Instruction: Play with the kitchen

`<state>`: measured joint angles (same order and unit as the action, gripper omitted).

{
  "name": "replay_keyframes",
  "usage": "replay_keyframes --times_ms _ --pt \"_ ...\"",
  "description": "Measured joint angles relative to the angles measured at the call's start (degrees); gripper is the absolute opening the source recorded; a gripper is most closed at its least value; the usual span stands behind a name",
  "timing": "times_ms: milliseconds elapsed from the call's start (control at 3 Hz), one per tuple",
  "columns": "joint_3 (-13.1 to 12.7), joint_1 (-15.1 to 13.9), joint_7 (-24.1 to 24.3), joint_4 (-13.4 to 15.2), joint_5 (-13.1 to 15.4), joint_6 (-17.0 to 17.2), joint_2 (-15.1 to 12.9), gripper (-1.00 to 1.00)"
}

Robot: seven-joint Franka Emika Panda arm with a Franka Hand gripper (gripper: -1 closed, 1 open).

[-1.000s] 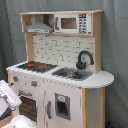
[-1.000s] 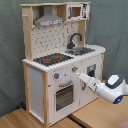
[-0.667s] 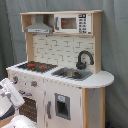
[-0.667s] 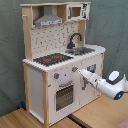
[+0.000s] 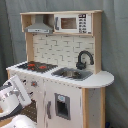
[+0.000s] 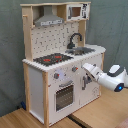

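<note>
Kitchen (image 6: 60, 75) front stands just beside the pincer (image 6: 86, 75).

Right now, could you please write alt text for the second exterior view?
A white robot arm's end effector reaches the knob panel of a white and wood toy kitchen, above its oven door. Hob, sink and black faucet sit on top.

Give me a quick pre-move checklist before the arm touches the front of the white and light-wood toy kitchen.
1. Gripper near the kitchen's knob panel: ok.
2. Contact with a round grey knob: cannot tell.
3. Finger state: open.
4. Oven door shut: ok.
5. Black-red hob and steel sink free of loose items: ok.
6. Black curved faucet away from the arm: ok.
</note>
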<state>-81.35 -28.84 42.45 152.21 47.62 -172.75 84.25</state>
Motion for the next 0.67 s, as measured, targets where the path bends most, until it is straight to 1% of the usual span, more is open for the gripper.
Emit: replay_keyframes --times_ms 333,667 --pt "1.1 -4.3 0.0 -0.1 0.0 -4.8 0.1 1.00" --pt "1.9 -7.7 -0.3 -0.4 0.1 -9.3 0.2 1.00"
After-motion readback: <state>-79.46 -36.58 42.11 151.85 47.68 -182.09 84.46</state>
